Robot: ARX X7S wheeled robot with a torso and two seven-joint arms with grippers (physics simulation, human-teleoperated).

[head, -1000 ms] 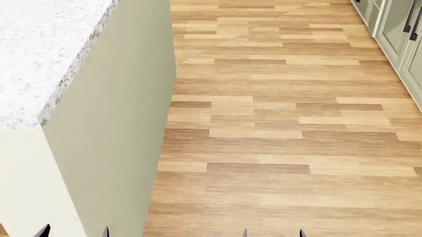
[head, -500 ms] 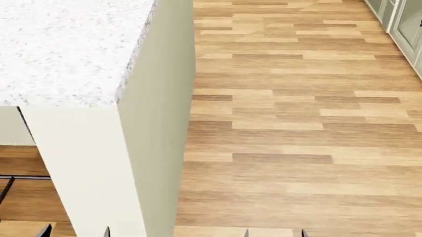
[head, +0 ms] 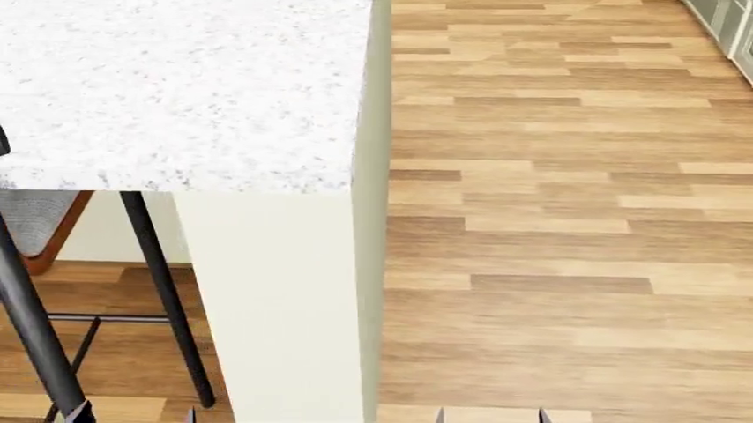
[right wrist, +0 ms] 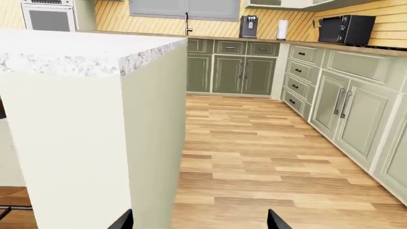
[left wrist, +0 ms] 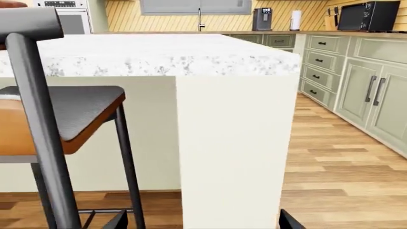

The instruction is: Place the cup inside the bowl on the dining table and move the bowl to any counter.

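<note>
**Operator:** Where are the cup and bowl?

**Me:** Neither shows in any view. What I see of the wide white grey-speckled stone worktop (head: 176,88) is its near right corner, and that part is bare; the rest runs off to the left and far side. I judge they sit further along it.

**Operator:** And your jaws?

**Me:** Both are held low in front of me, empty. The left jaws (left wrist: 200,220) and the right jaws (right wrist: 200,220) each show two dark tips standing well apart with nothing between them, so both are spread wide, ready for a reach.

**Operator:** What's in the way?

**Me:** A dark metal-legged stool with a grey seat pad (left wrist: 70,114) stands tucked at the near left edge; its legs could foul my base. The pale worktop end panel (head: 294,317) is right ahead. To the right, open wood-plank floor (head: 565,176) leads to sage-green cabinets (right wrist: 343,109) under the far brown wood counter (right wrist: 343,46), where the bowl should end up
</note>
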